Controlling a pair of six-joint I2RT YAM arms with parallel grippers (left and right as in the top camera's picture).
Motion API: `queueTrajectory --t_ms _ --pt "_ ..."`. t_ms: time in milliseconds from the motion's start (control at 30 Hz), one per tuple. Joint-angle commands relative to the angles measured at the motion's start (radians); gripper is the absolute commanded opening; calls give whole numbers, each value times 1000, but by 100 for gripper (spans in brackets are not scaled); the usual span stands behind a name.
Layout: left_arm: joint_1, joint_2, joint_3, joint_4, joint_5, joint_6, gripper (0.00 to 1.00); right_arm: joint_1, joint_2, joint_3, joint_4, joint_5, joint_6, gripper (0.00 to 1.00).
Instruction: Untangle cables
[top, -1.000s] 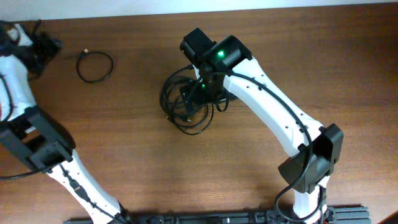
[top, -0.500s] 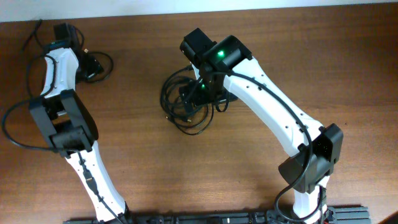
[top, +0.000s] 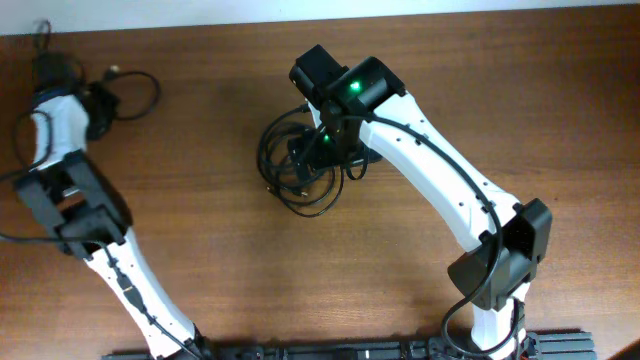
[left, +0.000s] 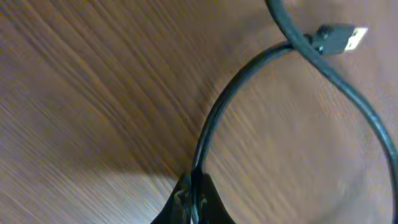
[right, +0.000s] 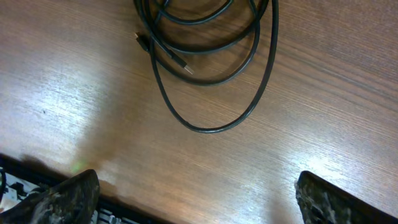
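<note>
Overhead: left gripper (left: 193, 193) pinches one cable (left: 208, 127) upper left, likely separating it from the tangle (top: 300, 170) under spread right gripper (right: 199, 196).

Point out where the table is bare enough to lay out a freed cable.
Widest bare wood: right of the right arm, out to the table edge. Also the stretch between the left arm and the tangle. Crowded: around the tangle, and the top-left corner, where the single cable loops.
</note>
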Motion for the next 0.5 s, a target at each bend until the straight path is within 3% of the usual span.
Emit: queueTrajectory --t_ms 0,67,100,167,200,300,367,467 --pt "74 11 112 50 117 -27 0 2 -11 -5 5 -6 -2 98" --pt "80 11 156 85 146 24 0 2 -11 -5 10 -6 -2 98" --pt "75 11 183 84 149 49 10 2 -11 -5 11 -6 -2 98" --pt "60 11 207 77 173 79 17 2 -11 -5 14 -6 -2 98" --pt "50 11 207 61 172 79 43 2 -11 -5 15 -6 -2 98" --pt "25 10 208 50 224 140 44 2 -11 -5 13 -6 -2 98" --pt "10 -8 225 49 306 142 38 2 -11 -5 5 23 -5 98" --pt "-48 -106 239 -12 345 207 46 -64 -11 -5 -26 139 -6 98"
